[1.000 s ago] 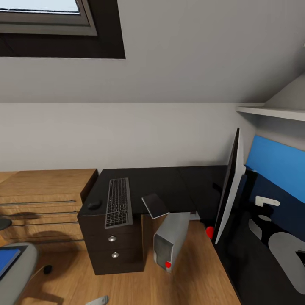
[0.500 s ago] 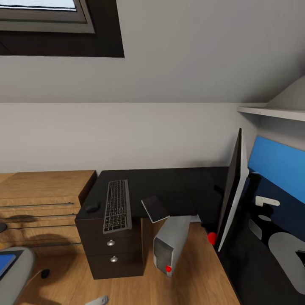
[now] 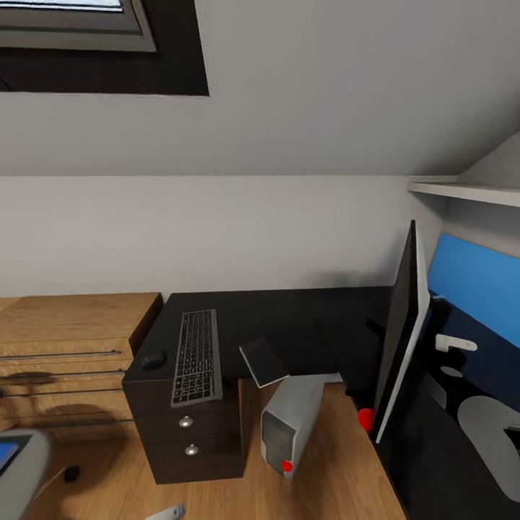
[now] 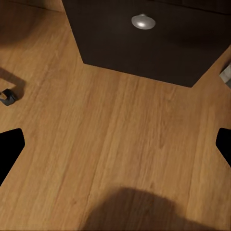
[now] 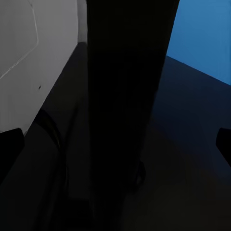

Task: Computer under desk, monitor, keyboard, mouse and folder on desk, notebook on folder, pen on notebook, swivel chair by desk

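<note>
While both end effectors gape unladen, the notebook overhangs the desk edge above the computer.

In my head view the desk sits centre frame against the wall. On its left end lie the keyboard and, just left of it, the mouse. The notebook overhangs the front edge. Below it stands the computer, tilted. The monitor stands at right.
</note>
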`<state>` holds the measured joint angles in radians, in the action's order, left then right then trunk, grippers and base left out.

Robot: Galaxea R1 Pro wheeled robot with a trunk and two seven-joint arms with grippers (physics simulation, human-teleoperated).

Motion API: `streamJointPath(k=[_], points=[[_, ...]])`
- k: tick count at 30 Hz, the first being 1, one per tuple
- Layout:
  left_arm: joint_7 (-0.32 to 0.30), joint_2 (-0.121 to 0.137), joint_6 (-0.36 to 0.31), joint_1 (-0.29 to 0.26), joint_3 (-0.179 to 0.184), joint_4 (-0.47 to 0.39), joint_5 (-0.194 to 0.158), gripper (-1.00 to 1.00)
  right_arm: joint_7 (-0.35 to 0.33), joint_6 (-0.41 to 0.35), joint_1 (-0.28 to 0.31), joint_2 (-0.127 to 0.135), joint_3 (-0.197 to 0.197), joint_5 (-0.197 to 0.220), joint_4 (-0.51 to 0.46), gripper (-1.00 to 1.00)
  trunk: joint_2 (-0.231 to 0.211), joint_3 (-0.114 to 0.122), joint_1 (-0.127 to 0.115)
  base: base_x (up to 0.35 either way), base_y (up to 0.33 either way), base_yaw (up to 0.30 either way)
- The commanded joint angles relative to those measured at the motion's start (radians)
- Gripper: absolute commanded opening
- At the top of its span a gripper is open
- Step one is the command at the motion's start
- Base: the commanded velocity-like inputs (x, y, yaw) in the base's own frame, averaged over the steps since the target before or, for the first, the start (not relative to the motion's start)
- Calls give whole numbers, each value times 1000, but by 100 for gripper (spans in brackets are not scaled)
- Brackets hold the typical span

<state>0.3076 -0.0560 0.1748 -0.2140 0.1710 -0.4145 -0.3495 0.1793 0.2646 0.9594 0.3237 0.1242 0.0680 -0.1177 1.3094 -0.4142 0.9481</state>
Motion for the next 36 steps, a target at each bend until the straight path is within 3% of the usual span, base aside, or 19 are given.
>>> streamJointPath(k=[1,36], points=[[7,1,5,-1,9,0,-9,100,-2,5,1,0,2,7,1,100,1,-1,0,83,-20,0],[7,1,5,-1,8,0,-9,100,-1,5,1,0,2,7,1,100,1,-1,0,58,-37,0]])
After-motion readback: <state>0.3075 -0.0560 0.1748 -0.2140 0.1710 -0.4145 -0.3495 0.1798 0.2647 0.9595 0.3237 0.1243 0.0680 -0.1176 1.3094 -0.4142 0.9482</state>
